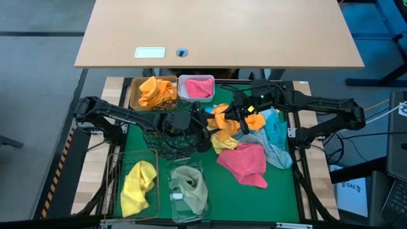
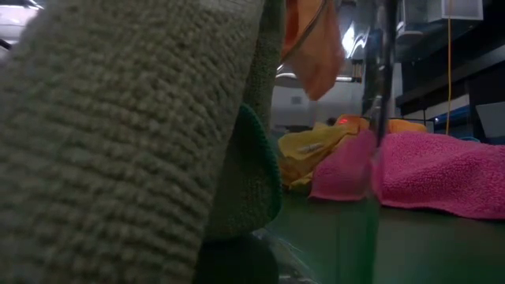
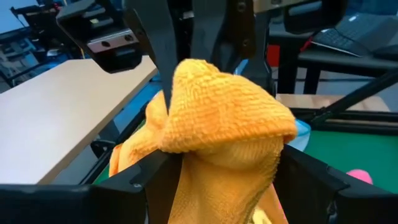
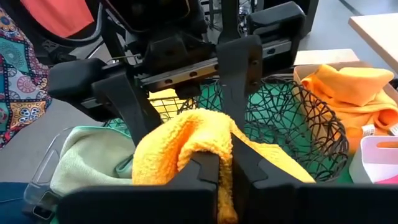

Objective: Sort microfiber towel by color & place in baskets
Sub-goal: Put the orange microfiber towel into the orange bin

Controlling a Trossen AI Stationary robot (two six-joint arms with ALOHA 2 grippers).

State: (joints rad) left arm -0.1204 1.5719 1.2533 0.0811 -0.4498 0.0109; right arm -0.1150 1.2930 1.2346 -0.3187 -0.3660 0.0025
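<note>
My right gripper (image 4: 225, 168) is shut on an orange towel (image 1: 222, 122), held up above the mat's middle next to the black wire-mesh bowl (image 1: 166, 137). My left gripper (image 1: 201, 124) is open. Its fingers (image 4: 244, 87) stand on either side of the same towel's bunched top (image 3: 230, 106). The towel hangs high in the low view (image 2: 316, 47). An orange towel lies in the tan box (image 1: 152, 92), a pink one in the white tub (image 1: 197, 88), a yellow one in the wire basket (image 1: 137, 184) and an olive one in the clear tub (image 1: 188, 189). My right gripper pinches a bunched fold of the orange towel (image 4: 205, 134) between its two fingers, coming about level from the table's right side. The towel is lifted clear and hangs slack below the fingers. My left gripper's fingers flank the towel's bunch; I cannot tell whether they touch it.
A loose pile lies on the green mat right of centre: a pink towel (image 1: 245, 162), teal towels (image 1: 276, 137), a yellow one (image 1: 222, 145) and another orange one (image 1: 254, 119). The olive towel (image 2: 118, 142) fills the low view's left. A wooden table (image 1: 222, 32) stands beyond the far edge.
</note>
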